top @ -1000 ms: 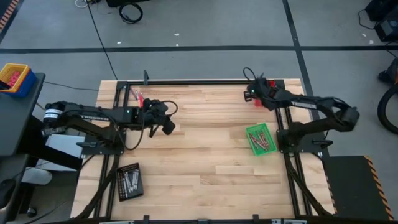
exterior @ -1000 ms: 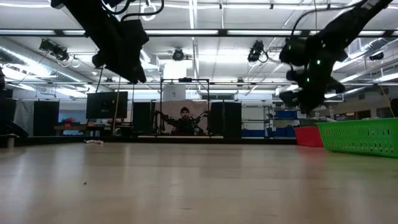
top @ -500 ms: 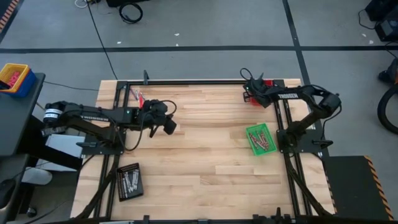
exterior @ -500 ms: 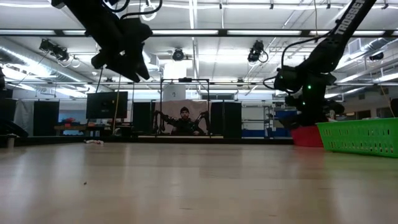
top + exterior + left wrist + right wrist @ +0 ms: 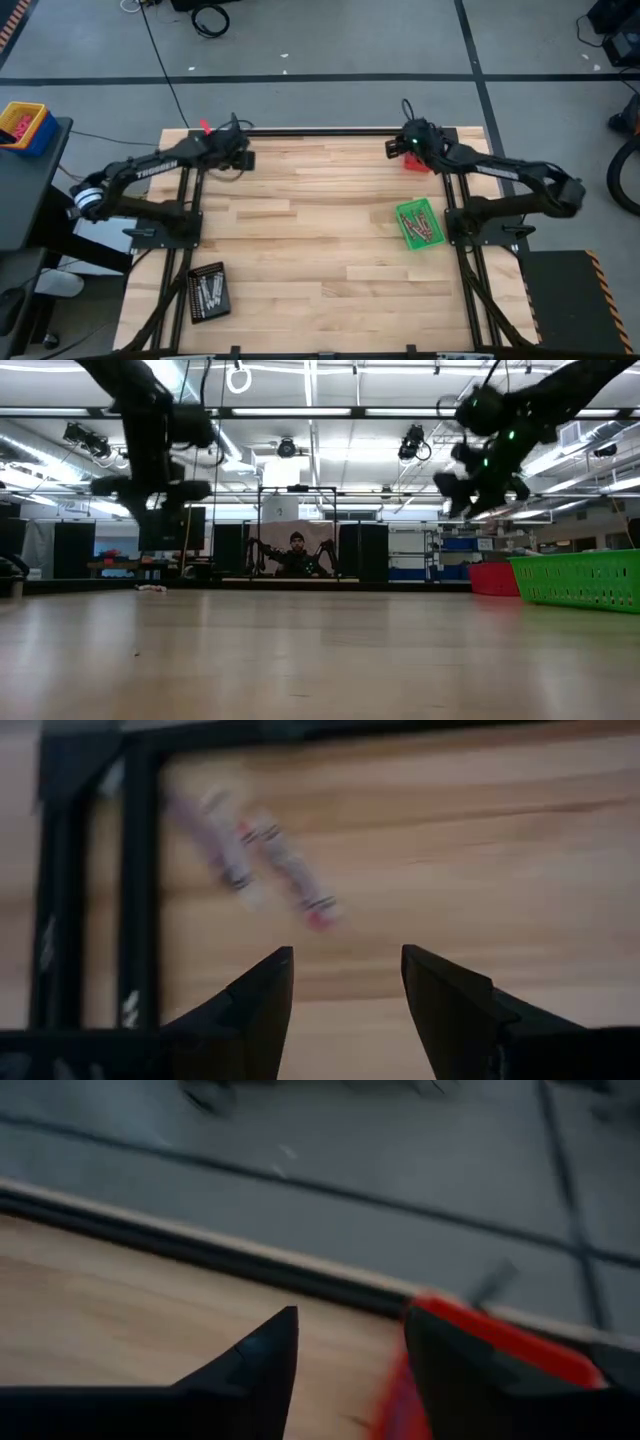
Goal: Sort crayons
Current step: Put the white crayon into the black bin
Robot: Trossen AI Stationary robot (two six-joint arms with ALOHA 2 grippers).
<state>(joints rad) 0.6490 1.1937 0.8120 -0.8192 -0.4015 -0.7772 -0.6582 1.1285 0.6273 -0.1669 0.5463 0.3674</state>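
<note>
Now our left gripper (image 5: 345, 982), fingers apart and empty, hovers near loose crayons (image 5: 262, 860) at the table's far-left corner; we should center over one. Our right gripper (image 5: 350, 1350), also parted, is by the red tray (image 5: 415, 160).

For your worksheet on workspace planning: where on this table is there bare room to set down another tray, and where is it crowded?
The widest bare wood lies mid-table, between the black tray and the green tray. The near edge between them is also free. Crowded: the far-left corner, where the left hand hangs over loose crayons, and the far-right corner, with the right hand beside the red tray.
</note>
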